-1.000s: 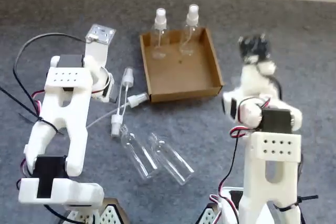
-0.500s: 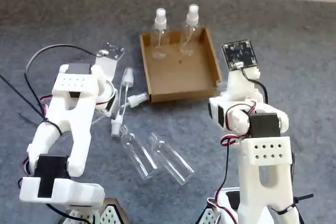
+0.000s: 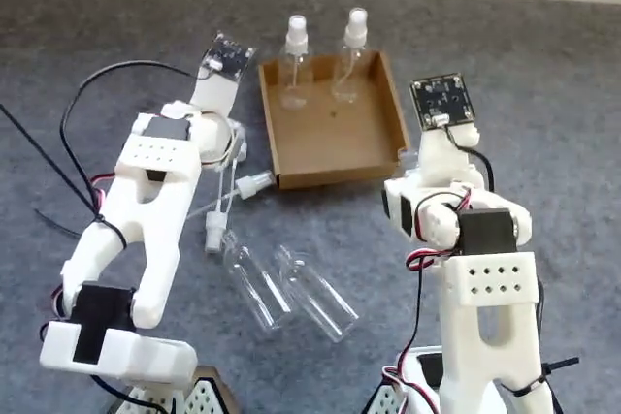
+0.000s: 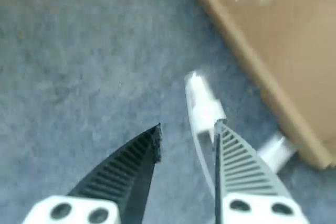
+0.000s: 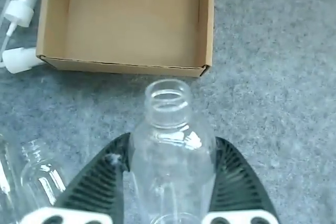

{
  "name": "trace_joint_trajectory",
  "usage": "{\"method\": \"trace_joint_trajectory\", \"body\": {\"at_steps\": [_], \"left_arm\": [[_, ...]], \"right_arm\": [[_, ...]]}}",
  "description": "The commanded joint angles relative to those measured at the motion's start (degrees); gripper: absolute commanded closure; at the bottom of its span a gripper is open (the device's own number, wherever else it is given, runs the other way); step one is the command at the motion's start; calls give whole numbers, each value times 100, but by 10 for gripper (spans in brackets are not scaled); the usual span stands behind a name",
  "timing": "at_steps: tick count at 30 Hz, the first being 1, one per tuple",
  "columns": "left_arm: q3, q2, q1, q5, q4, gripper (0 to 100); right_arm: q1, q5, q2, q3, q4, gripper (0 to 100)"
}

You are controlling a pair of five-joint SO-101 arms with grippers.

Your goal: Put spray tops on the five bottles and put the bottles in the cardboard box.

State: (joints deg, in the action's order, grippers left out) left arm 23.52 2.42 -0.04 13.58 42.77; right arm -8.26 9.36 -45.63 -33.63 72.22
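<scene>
Movement left: left pincer (image 4: 187, 128), spread open, has swung forward over a spray top (image 4: 203, 107) lying beside the box (image 4: 252, 73), while right pincer (image 5: 172, 141) stays clamped on an open bottle (image 5: 170, 153) upright near the box, so capping looks next.

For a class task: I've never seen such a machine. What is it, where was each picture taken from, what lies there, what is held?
These are two robot arms side by side on grey carpet. One picture looks down from above; two come from a camera on each wrist. The cardboard box holds two capped bottles, upright. Two open bottles and three loose spray tops lie beside it. The right gripper clamps a third open bottle; the left gripper hangs open over a spray top.
</scene>
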Motion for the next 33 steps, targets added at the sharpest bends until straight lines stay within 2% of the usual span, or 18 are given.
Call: {"method": "trace_joint_trajectory", "body": {"at_steps": [1, 9, 26, 33], "left_arm": [[-75, 31, 242, -220, -659, 845], [-242, -725, 330, -220, -1152, 847], [-1710, -2519, 330, -211, -1134, 849], [-1842, -2677, 295, -211, -941, 850]], "right_arm": [[-40, -53, -145, 40, -154, 947], [-40, -53, -145, 40, -154, 947], [-40, -53, -145, 40, -145, 947], [-22, -53, -145, 40, -119, 947]]}}
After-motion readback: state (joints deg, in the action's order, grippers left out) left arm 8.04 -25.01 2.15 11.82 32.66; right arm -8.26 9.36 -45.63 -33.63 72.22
